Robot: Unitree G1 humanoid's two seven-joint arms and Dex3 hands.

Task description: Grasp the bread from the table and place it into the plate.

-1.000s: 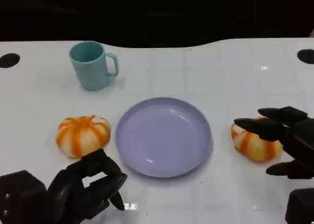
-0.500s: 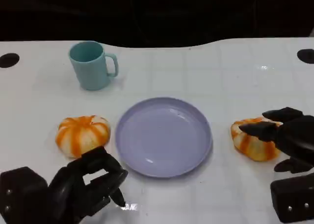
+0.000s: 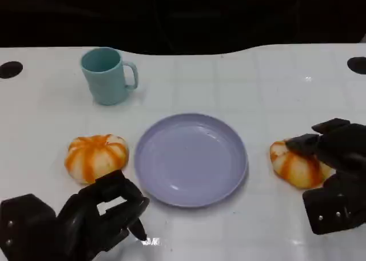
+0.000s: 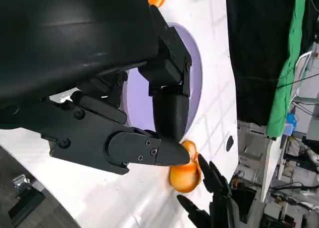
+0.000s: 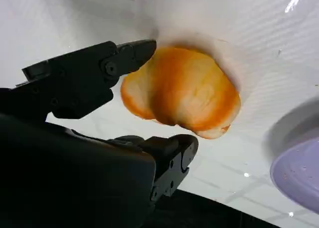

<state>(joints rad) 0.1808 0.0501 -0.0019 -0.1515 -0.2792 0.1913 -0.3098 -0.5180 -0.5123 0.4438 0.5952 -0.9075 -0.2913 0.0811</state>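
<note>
Two orange-striped bread rolls lie on the white table, one on each side of the lavender plate (image 3: 191,158). The left bread (image 3: 96,156) sits untouched. My right hand (image 3: 337,178) hangs over the right bread (image 3: 294,168), its fingers reaching onto the top. In the right wrist view, that bread (image 5: 182,91) lies between spread fingers (image 5: 107,63); one fingertip touches its edge, and the thumb sits just beside it. The roll still rests on the table. My left hand (image 3: 97,215) is at the near left with fingers curled in, holding nothing. The plate (image 4: 195,81) is bare.
A teal mug (image 3: 107,75) stands at the back left, handle to the right. Dark round holes mark the table's far corners (image 3: 10,69). The table's far edge meets a black background. My left wrist view also catches the right bread (image 4: 184,177).
My right hand has dropped lower and drawn nearer over the right bread, its fingers still open around the roll. The left hand, both breads and the plate have stayed put.
</note>
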